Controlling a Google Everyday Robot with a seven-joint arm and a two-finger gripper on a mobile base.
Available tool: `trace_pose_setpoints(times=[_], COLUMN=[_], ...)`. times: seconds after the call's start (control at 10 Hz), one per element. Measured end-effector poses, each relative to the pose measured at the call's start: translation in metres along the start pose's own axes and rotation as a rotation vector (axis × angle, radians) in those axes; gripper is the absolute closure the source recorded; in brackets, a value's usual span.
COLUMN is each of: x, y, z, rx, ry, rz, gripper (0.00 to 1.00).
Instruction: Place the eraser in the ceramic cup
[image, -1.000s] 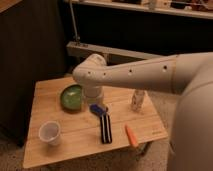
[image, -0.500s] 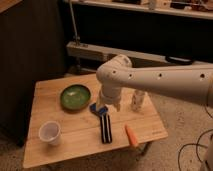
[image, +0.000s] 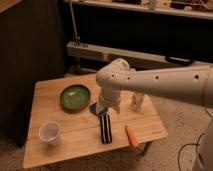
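Observation:
The eraser (image: 105, 128), a long black bar with pale stripes, lies on the wooden table (image: 75, 145) right of centre. The ceramic cup (image: 50, 133), small, white and round, stands upright near the table's front left. My white arm reaches in from the right and bends down over the table. My gripper (image: 106, 106) hangs high above the far end of the eraser, beside a small blue piece (image: 96, 108). The cup is well to the left of the gripper.
A green bowl (image: 75, 96) sits at the back left of the table. An orange carrot-like stick (image: 131, 135) lies right of the eraser. A small whitish shaker bottle (image: 137, 102) stands at the back right. A dark shelf unit stands behind the table.
My arm has moved a little to the right over the table, from beside the green bowl to over the far end of the eraser.

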Motion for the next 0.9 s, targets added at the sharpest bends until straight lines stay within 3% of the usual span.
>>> trace_pose_setpoints(times=[0.5, 0.6, 0.9], x=[0.006, 0.003, -0.005], y=[-0.001, 0.001, 0.0], z=[0.062, 0.076, 0.092], rx=[-0.036, -0.035, -0.018], ry=[0.013, 0.031, 0.092], rz=[-0.068, -0.097, -0.122], gripper=[0.35, 0.35, 0.35])
